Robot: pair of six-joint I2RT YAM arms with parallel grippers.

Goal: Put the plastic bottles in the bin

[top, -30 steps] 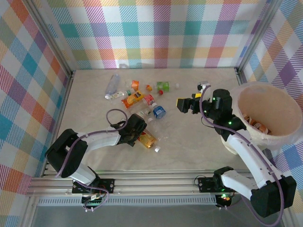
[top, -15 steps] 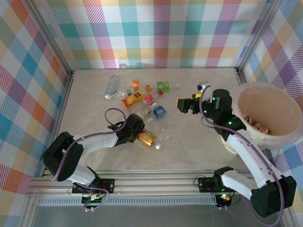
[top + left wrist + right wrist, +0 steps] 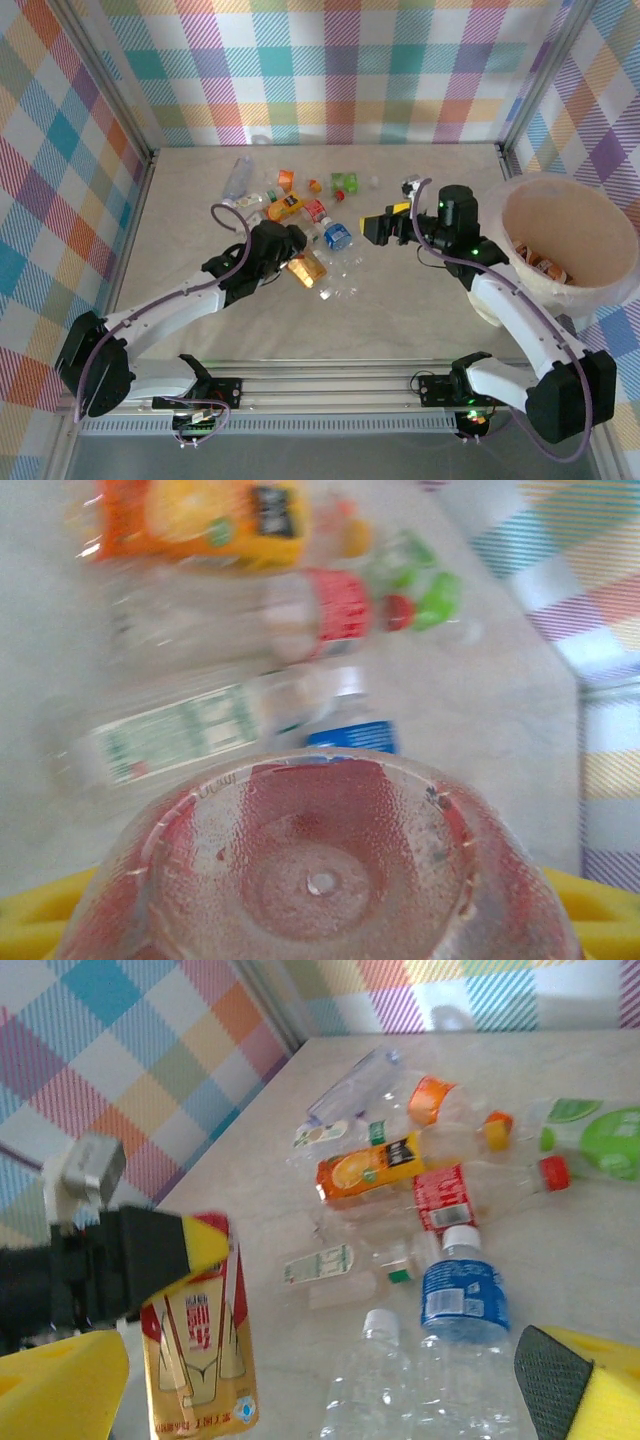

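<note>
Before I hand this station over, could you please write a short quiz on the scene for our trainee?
1. True or false: the right fingers are shut on a bottle.
2. The left fingers grip: A a mug; B the red-and-yellow-label bottle; C a sponge.
3. Beside which arm does the bin stand?
Key: 1 false, they stand open and empty; 2 B; 3 the right one.

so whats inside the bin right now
A few plastic bottles with orange and red labels lie low against the near side of the bin. The rest of the inside that shows looks bare. The near rim covers anything lower, so the count is unclear.
</note>
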